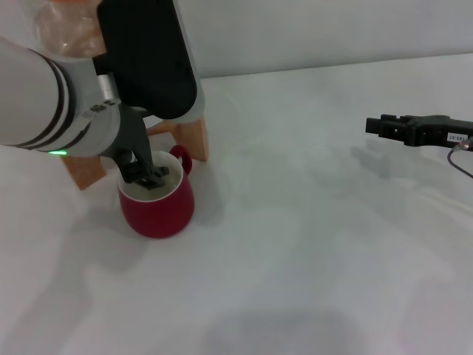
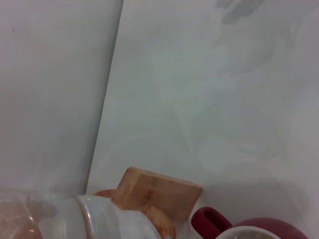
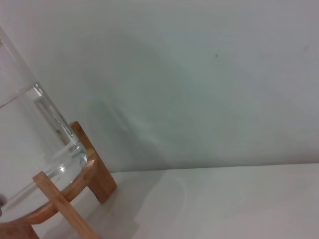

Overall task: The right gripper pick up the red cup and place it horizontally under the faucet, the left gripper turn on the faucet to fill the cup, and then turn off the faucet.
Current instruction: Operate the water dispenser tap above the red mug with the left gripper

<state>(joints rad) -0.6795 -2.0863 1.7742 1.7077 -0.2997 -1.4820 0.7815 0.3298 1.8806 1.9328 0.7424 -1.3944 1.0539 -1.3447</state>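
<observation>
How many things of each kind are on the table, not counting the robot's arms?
Red cup: 1
Clear water jar: 1
Wooden stand: 1
Total: 3
Both grippers are in view too: the left gripper over the cup, the right gripper off to the right.

Glossy red cup (image 1: 157,207), bare wooden stand (image 3: 75,199), clear glass jar (image 3: 30,149)

Head camera looks down from above — both wrist cameras sit low, close, sharing the wooden stand (image 2: 157,195).
</observation>
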